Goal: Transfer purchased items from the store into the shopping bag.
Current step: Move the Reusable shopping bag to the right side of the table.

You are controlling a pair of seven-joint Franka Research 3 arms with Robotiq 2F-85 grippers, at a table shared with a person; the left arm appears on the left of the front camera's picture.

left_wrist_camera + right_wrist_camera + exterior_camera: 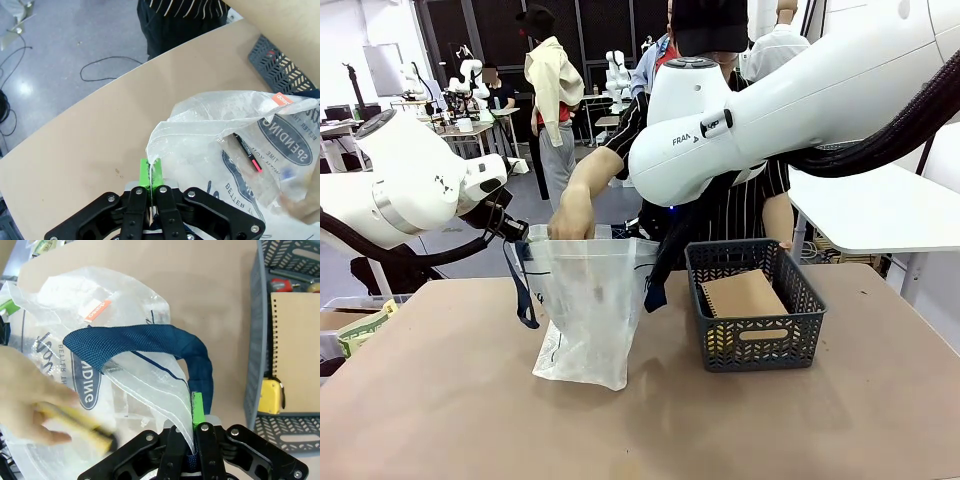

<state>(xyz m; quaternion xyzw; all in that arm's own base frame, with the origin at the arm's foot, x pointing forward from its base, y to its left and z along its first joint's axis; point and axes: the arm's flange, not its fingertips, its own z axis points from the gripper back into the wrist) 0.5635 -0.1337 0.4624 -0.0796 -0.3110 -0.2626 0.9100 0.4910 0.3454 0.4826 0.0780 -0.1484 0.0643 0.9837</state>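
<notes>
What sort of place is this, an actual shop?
Likely a robotics lab, not a real shop: a loose cable on the bare floor, a white workbench, and the shopping bag staged beside a basket.

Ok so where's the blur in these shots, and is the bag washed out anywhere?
Right wrist view: the person's hand and the yellow item it holds are motion-smeared; the shopping bag and basket are crisp. Left wrist view: the hand smears at the lower right edge; the bag's print is sharp. Front view: sharp overall, no strong glare on the bag.
</notes>
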